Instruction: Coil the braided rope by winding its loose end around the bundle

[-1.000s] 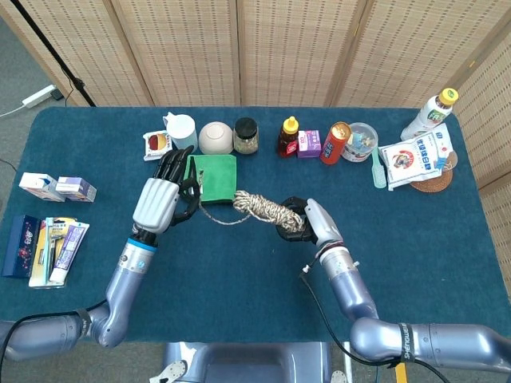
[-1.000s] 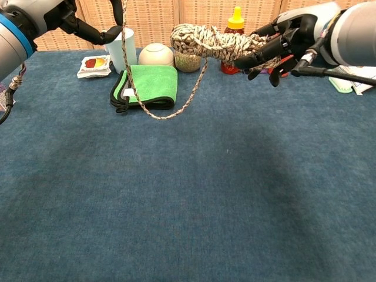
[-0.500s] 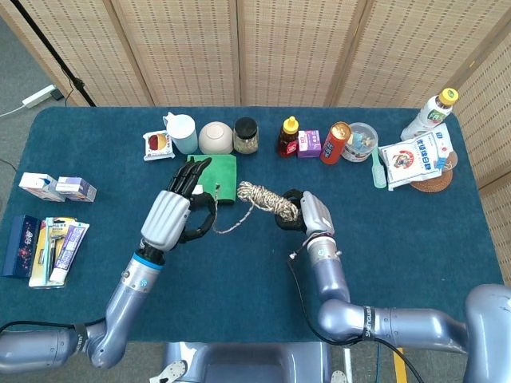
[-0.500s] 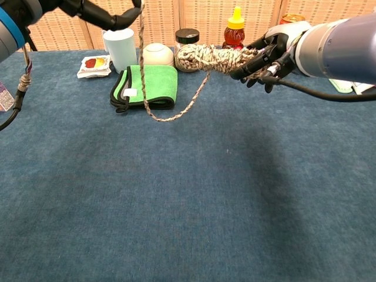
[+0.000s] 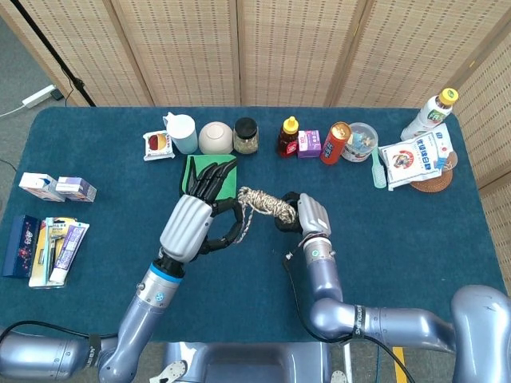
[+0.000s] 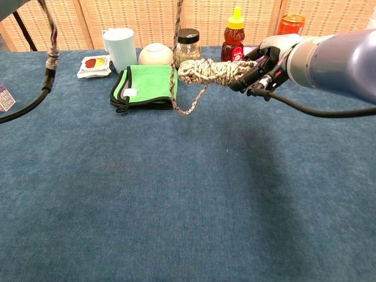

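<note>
Dark blue cloth table [image 5: 415, 263], woven screens behind. Front half of the table is bare in both views; the objects sit along the far edge and the left side.

Braided rope bundle [image 5: 267, 204] held off the surface near table centre, lying roughly level, its right end clamped in the right hand [image 5: 301, 214]. Dark fingers [image 6: 252, 75] wrap that end in the chest view. Loose end [image 6: 187, 104] drops from the bundle's left end, loops low just above the cloth, then rises straight up out of the top of the chest frame.

Left hand [image 5: 200, 215] sits just left of the bundle in the head view, fingers curled, with the strand hanging from the fingertips; it appears pinched there, though the exact contact is hard to read. The chest view shows only a cable from that arm, not the hand.

Green folded cloth [image 6: 148, 85] lies flat behind the low loop, partly covered by the left hand in the head view.

Far edge, left to right: snack packet [image 5: 157, 144], pale blue cup [image 5: 183, 132], white bowl [image 5: 215, 136], dark-lidded jar [image 5: 246, 135], yellow-capped bottle [image 5: 289, 136], small pink box [image 5: 309, 144], orange can [image 5: 336, 142], clear tub [image 5: 361, 141]. Far right corner: printed pouch [image 5: 413, 159], tall bottle [image 5: 429, 113]. Left edge: small cartons [image 5: 56, 187] and toothpaste boxes [image 5: 46, 247].
</note>
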Controlling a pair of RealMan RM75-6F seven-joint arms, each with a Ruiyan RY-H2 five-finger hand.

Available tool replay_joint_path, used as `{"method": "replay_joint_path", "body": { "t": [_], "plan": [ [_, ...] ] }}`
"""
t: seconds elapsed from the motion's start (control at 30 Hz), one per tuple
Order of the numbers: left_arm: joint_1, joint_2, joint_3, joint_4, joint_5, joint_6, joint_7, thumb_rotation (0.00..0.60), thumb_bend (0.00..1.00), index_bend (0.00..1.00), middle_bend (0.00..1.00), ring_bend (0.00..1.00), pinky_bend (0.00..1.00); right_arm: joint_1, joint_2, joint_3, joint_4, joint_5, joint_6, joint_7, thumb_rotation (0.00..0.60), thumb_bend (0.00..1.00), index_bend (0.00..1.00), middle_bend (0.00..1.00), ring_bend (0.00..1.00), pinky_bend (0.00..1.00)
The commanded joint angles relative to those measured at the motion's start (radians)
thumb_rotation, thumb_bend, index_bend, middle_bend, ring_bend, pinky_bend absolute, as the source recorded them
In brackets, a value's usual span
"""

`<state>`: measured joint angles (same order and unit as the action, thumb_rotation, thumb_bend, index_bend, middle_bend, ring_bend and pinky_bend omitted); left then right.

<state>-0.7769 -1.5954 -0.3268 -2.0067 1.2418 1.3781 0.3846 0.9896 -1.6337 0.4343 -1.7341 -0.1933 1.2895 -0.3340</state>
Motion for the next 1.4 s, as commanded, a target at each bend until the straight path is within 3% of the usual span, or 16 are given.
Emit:
{"method": "replay_joint_path", "body": {
  "t": [0.03,0.57,0.83,0.97,1.17,1.3,1.4],
  "plan": [
    [-0.023,-0.043,-0.058,-0.032,-0.085,-0.012,-0.01,0.6,0.41,0.67,0.0,0.0,0.0,-0.008,-0.002,-0.021,-0.003,-0.019,-0.009,-0.023,0.6,1.0,0.68,0.62,0.46,0.67],
    [-0.172,-0.183,-0.317,-0.015,-0.284,0.05,0.055,0.6,0.42,0.67,0.0,0.0,0.0,-0.048,0.032,-0.104,-0.088,-0.115,-0.106,-0.093,0.6,1.0,0.68,0.62,0.46,0.67],
    [-0.217,-0.177,-0.425,0.051,-0.347,0.084,0.078,0.6,0.42,0.67,0.0,0.0,0.0,-0.084,0.119,-0.153,-0.179,-0.177,-0.215,-0.085,0.6,1.0,0.68,0.62,0.46,0.67],
    [-0.223,-0.163,-0.442,0.079,-0.379,0.082,0.079,0.6,0.42,0.68,0.0,0.0,0.0,-0.099,0.175,-0.158,-0.209,-0.189,-0.321,-0.044,0.6,1.0,0.68,0.62,0.46,0.67],
    [-0.227,-0.153,-0.425,0.147,-0.394,0.074,0.066,0.6,0.42,0.68,0.0,0.0,0.0,-0.12,0.29,-0.148,-0.233,-0.234,-0.569,0.062,0.6,1.0,0.69,0.62,0.46,0.67],
    [-0.222,-0.161,-0.399,0.221,-0.413,0.053,0.031,0.6,0.42,0.68,0.0,0.0,0.0,-0.149,0.372,-0.109,-0.232,-0.291,-0.78,0.175,0.6,1.0,0.69,0.62,0.46,0.67],
    [-0.218,-0.172,-0.379,0.266,-0.423,0.038,0.003,0.6,0.42,0.68,0.0,0.0,0.0,-0.175,0.405,-0.075,-0.235,-0.344,-0.865,0.237,0.6,1.0,0.69,0.63,0.46,0.67]
  ]
}}
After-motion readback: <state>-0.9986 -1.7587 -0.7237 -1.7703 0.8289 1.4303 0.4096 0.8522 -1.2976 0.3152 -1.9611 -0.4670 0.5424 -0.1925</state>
